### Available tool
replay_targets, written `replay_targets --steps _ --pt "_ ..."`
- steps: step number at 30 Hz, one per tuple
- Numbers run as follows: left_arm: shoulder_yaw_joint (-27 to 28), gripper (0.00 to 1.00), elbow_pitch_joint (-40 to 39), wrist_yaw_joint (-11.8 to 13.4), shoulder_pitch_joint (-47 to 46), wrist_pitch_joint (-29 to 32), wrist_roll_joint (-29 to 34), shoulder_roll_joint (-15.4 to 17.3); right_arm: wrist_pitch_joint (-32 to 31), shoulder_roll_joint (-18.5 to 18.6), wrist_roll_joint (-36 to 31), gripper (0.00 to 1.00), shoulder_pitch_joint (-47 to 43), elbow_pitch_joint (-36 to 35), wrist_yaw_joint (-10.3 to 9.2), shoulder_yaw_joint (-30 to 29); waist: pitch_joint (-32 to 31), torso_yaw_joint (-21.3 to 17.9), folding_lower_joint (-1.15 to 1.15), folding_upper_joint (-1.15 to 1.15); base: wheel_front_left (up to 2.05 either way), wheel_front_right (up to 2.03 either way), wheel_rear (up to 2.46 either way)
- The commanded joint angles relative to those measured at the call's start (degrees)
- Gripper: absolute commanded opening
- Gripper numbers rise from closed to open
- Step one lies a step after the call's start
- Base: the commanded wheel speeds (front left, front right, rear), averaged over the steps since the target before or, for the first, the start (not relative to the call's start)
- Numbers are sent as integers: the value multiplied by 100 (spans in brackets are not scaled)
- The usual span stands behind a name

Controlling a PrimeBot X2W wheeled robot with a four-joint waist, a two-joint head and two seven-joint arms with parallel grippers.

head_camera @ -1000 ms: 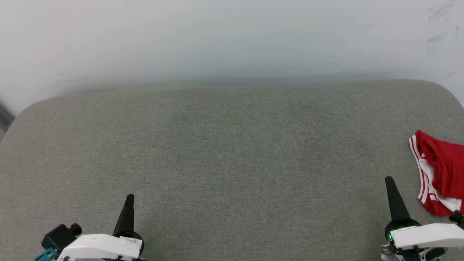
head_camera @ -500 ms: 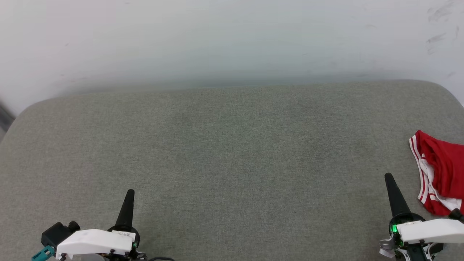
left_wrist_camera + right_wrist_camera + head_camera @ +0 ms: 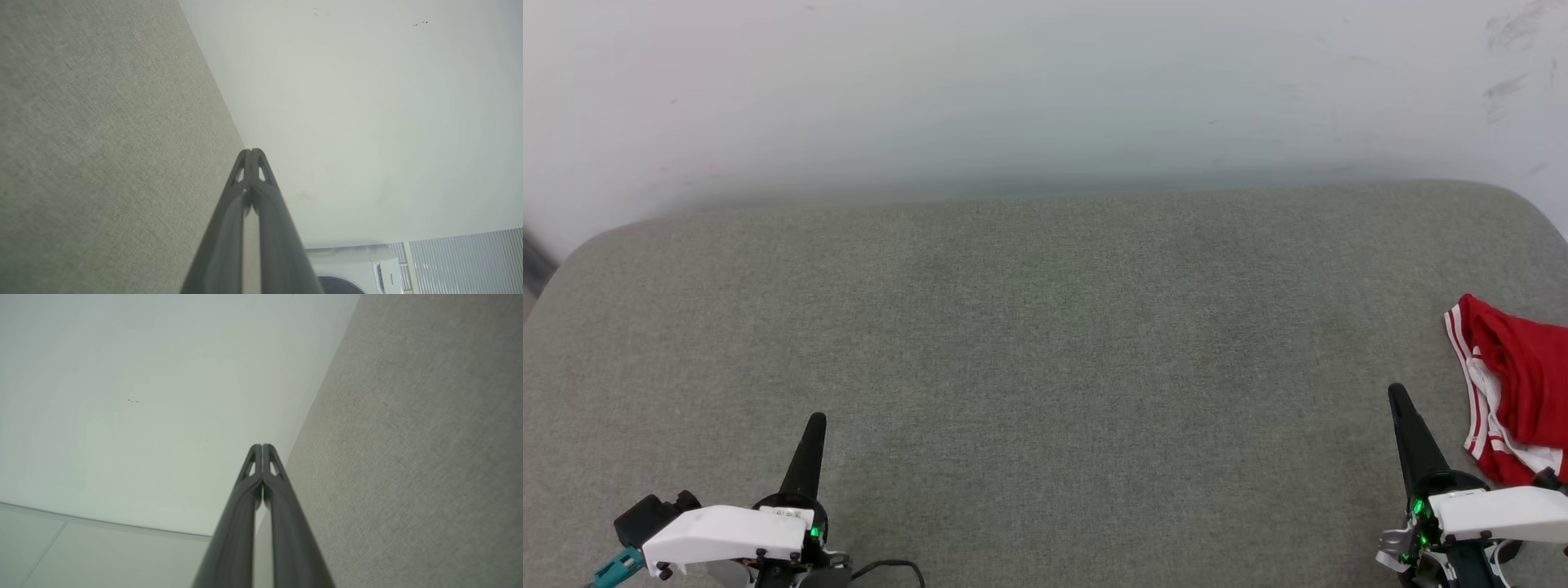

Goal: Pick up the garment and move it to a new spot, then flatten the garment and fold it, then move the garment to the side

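The garment (image 3: 1523, 384), red with white and red-white striped trim, lies bunched at the right edge of the grey cushioned surface (image 3: 1045, 343), partly cut off by the head view's border. My right gripper (image 3: 1398, 395) stands just left of it, apart from the cloth, fingers shut with nothing between them. The left gripper (image 3: 816, 421) is at the lower left, far from the garment, also shut and empty. Both wrist views show the fingertips pressed together: left gripper (image 3: 253, 152), right gripper (image 3: 262, 446).
A pale wall (image 3: 1045, 90) rises behind the surface's far edge. The grey surface has rounded corners at far left and far right. A white appliance (image 3: 351, 269) shows low in the left wrist view. A thin black cable (image 3: 890, 565) lies by the left wrist.
Both grippers have crept forward, up the head view, the left one more than the right. The garment has not moved.
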State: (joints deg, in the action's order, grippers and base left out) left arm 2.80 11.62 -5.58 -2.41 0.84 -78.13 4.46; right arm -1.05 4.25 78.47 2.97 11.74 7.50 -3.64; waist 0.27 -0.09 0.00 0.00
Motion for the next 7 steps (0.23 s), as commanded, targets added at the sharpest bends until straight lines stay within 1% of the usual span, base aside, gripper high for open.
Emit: replay_targets --steps 1,7 --pt "32 0 2 -44 -109 31 -120 10 -30 23 123 0 130 2 0 -18 0 0 0 0 0 0 0" --pt "64 0 47 -70 -176 108 -414 3 -107 15 407 0 168 48 0 -38 -2 2 0 0 0 0 0"
